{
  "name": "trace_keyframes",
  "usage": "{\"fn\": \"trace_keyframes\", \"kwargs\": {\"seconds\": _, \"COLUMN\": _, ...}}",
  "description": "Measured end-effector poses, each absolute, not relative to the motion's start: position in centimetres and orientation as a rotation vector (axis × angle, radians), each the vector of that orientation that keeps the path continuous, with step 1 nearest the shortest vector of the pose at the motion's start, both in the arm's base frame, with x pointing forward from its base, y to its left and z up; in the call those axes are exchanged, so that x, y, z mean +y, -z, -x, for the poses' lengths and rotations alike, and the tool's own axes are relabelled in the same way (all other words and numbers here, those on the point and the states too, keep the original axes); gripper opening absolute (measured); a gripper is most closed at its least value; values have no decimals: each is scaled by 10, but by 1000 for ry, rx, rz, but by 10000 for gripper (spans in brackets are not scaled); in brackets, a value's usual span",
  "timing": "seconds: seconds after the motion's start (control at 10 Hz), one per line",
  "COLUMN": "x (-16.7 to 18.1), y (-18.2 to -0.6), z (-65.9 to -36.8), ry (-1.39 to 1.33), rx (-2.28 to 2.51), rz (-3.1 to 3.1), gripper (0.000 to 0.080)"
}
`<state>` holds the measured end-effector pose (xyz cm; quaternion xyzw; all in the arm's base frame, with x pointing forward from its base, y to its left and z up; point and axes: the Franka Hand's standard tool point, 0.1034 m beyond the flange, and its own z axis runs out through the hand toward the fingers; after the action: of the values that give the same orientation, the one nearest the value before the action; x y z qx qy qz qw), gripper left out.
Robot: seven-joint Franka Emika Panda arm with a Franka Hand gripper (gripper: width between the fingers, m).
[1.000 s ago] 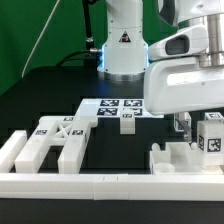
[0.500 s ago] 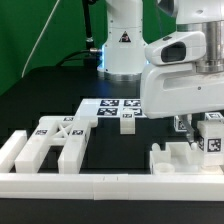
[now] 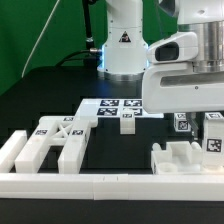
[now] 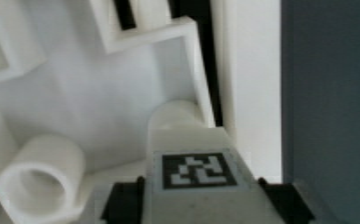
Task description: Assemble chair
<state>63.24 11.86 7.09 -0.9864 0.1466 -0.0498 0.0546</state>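
Observation:
My gripper hangs over the exterior view's right side, shut on a small white chair block with a black-and-white tag. In the wrist view the gripper has a dark finger on each side of that tagged block. Under it lies a white chair piece with a round peg; it also shows in the exterior view. A tagged white block stands just beside the gripper. A large white frame piece lies at the exterior view's left. A small pegged block sits mid-table.
The marker board lies flat behind the small block, in front of the robot base. A long white border rail runs along the front edge. The table top is black.
The arm has shifted a little toward the exterior view's left, taking the tagged block with it. The white chair piece under the block has shifted slightly to the right; the other parts have not moved.

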Motion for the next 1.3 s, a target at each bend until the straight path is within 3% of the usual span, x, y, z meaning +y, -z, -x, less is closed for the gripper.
{"fn": "trace_keyframes", "kwargs": {"seconds": 0.6, "x": 122, "y": -71, "z": -639, "ry": 83, "rx": 1494, "rz": 2518, "gripper": 289}}
{"fn": "trace_keyframes", "kwargs": {"seconds": 0.9, "x": 122, "y": -71, "z": -639, "ry": 77, "rx": 1532, "rz": 2492, "gripper": 290}}
{"fn": "trace_keyframes", "kwargs": {"seconds": 1.1, "x": 122, "y": -71, "z": -639, "ry": 87, "rx": 1448, "rz": 2543, "gripper": 607}}
{"fn": "trace_keyframes", "kwargs": {"seconds": 1.3, "x": 123, "y": -75, "z": -641, "ry": 115, "rx": 1049, "rz": 2748, "gripper": 638}}
